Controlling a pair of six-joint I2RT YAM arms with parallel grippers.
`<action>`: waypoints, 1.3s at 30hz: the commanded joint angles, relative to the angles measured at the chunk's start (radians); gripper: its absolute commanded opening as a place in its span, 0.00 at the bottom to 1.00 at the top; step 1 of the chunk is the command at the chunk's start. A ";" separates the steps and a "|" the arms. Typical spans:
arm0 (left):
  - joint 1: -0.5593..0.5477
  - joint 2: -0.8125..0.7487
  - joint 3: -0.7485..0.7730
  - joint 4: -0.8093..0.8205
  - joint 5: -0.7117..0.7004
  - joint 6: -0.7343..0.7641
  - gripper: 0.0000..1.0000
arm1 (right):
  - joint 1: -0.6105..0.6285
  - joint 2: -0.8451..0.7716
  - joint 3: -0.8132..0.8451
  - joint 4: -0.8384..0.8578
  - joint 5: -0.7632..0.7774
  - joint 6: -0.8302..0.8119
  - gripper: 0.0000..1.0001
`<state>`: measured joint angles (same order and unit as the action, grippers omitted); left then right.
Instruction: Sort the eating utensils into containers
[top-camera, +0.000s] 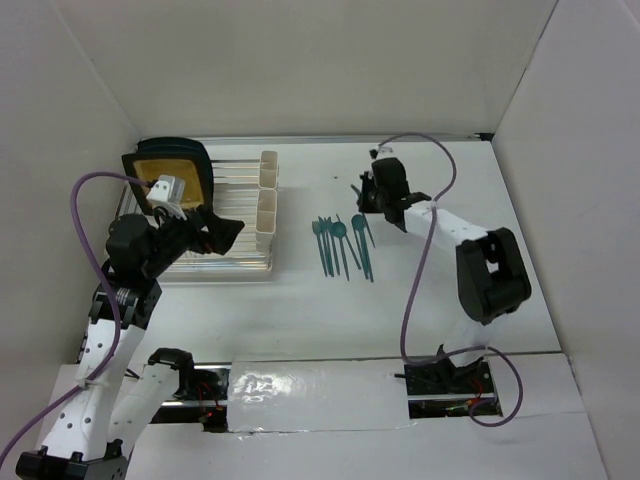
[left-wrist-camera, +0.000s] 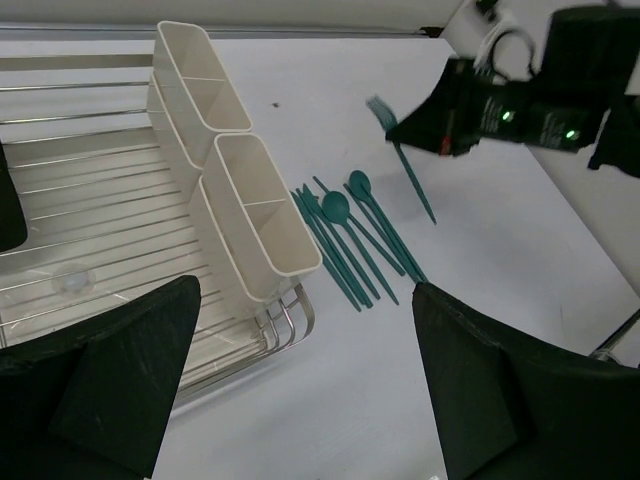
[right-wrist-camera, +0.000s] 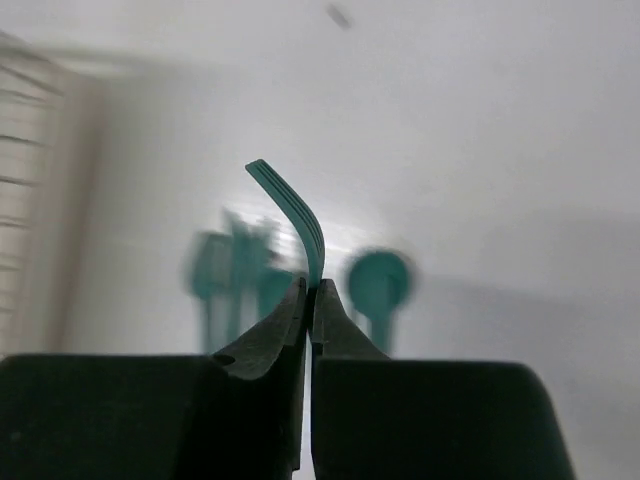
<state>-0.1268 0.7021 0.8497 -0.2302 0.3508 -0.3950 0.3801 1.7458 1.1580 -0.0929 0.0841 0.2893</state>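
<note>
My right gripper (top-camera: 368, 192) is shut on a teal fork (right-wrist-camera: 298, 215) and holds it above the table; the fork (left-wrist-camera: 405, 160) hangs from it with its handle pointing down. Several teal spoons and forks (top-camera: 340, 245) lie side by side on the table right of the rack, also in the left wrist view (left-wrist-camera: 350, 240). Two cream-white cups (top-camera: 268, 205) stand on the rack's right side, a near cup (left-wrist-camera: 262, 215) and a far cup (left-wrist-camera: 198, 90). My left gripper (top-camera: 225, 232) is open and empty over the rack's near right corner.
The wire dish rack (top-camera: 215, 255) stands at the left with a yellow, black-rimmed plate (top-camera: 165, 170) upright at its back. White walls close in the table on three sides. A purple cable (top-camera: 425, 270) loops along the right arm.
</note>
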 joint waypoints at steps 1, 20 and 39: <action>0.004 -0.004 -0.001 0.061 0.077 0.019 1.00 | 0.019 -0.170 0.077 0.283 -0.275 -0.022 0.00; 0.003 0.179 0.014 0.341 0.738 0.196 0.95 | 0.229 -0.305 0.060 0.643 -0.534 0.244 0.00; -0.031 0.365 0.115 0.683 0.826 0.024 0.92 | 0.444 -0.476 -0.213 0.949 -0.158 0.401 0.00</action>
<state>-0.1429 1.0458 0.9245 0.3096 1.0710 -0.3260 0.8124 1.2751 0.9466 0.7372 -0.1261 0.6800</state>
